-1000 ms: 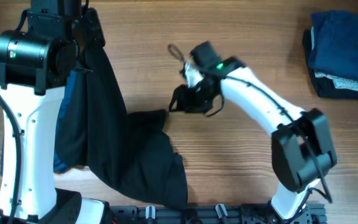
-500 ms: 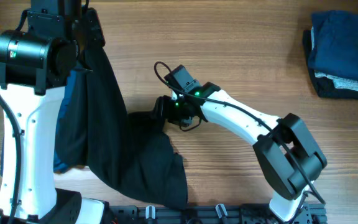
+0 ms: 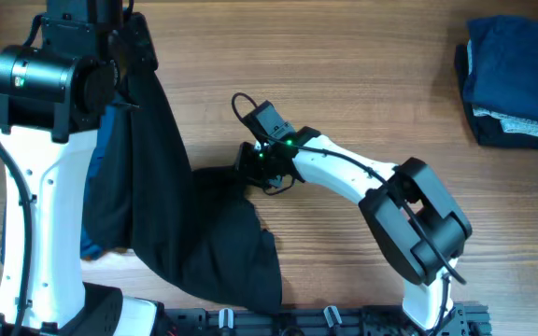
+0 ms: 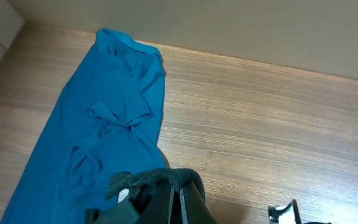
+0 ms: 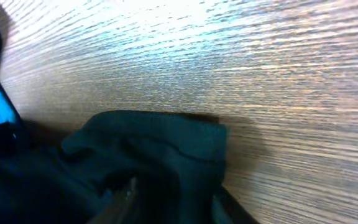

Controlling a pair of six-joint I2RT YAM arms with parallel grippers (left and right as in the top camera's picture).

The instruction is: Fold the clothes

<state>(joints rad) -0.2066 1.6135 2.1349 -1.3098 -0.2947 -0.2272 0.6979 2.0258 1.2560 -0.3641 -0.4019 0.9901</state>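
The black shirt [image 3: 194, 224] hangs from my left gripper [image 3: 127, 65], raised at the far left, and drapes down onto the table front. In the left wrist view my left gripper [image 4: 179, 202] is shut on a bunched fold of the black shirt [image 4: 160, 179]. The bright blue T-shirt [image 4: 98, 130] lies spread on the table below it, and a strip of the T-shirt [image 3: 92, 245] shows beside the left arm. My right gripper [image 3: 250, 166] is low at the shirt's right corner. Its fingers stand apart with the corner of the black shirt [image 5: 160, 146] between them.
A stack of folded navy and dark pieces [image 3: 516, 79] sits at the far right edge. The wooden table [image 3: 362, 65] is bare between the arms and the stack. The left arm's white base [image 3: 35, 233] stands at the front left.
My right gripper has swung left from mid-table down to the black shirt's right corner and stopped there. The left arm and the hanging shirt have not moved.
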